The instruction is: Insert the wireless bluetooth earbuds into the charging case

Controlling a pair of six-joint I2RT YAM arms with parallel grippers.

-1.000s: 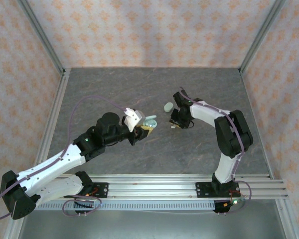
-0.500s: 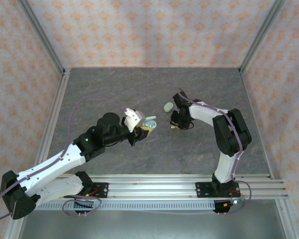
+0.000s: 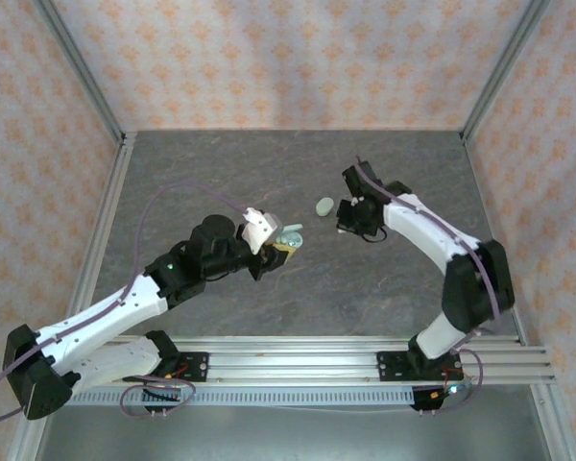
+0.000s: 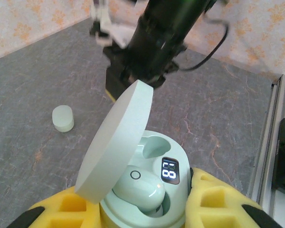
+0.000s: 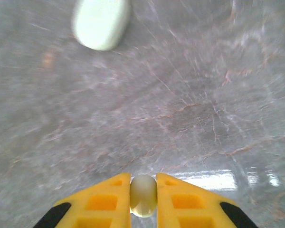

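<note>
The charging case point(image 4: 178, 191) display point(image 4: 170, 170) reads perhaps 87.

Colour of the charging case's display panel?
Black display, white digits; left wrist view shows it best.

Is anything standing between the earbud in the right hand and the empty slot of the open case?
Nothing lies in the empty slot of the charging case in the left hand. Its raised lid leans on the side toward the right hand, which pinches the earbud, so it may crowd a low approach.

White-and-black jointed arms point(image 3: 101, 315) trail purple cables point(image 3: 187, 188) and carry yellow-padded end effectors point(image 5: 143, 192).
</note>
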